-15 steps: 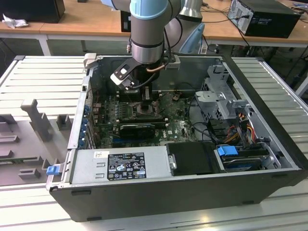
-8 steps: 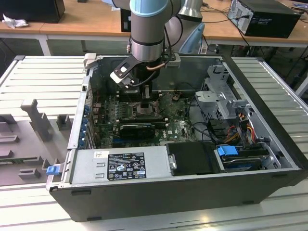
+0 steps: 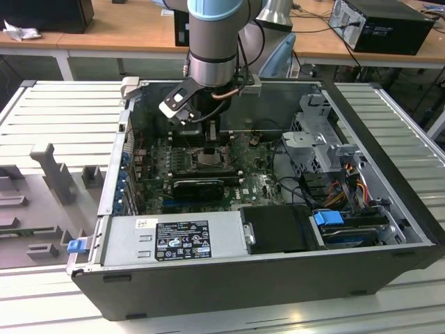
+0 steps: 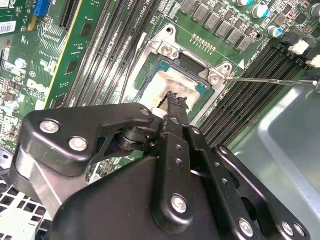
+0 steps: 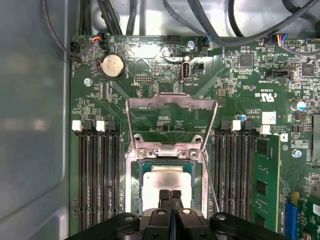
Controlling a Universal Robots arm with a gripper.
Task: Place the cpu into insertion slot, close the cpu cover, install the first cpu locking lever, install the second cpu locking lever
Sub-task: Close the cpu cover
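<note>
The cpu (image 5: 166, 181) lies flat in the insertion slot (image 5: 132, 185), its silvery top smeared with paste. In the second wrist view the cpu (image 4: 172, 80) sits inside the slot's metal rim (image 4: 167, 47). My gripper (image 5: 170, 196) is shut, fingertips together right over the chip's near edge; I cannot tell whether they touch it. The gripper (image 4: 175, 100) holds nothing. The cpu cover (image 5: 172, 100) is swung open, tilted back from the slot on its hinge. A thin locking lever (image 5: 212, 182) stands loose beside the slot. In the exterior view the gripper (image 3: 208, 138) hangs over the green motherboard (image 3: 254, 186).
Black memory slots (image 5: 97, 175) flank the socket on both sides (image 5: 240, 170). Another thin lever rod (image 4: 270, 80) sticks out across the memory slots. Cables (image 5: 240, 30) run along the board's far edge. The case holds a power supply (image 3: 174, 240) and a drive cage (image 3: 316, 149).
</note>
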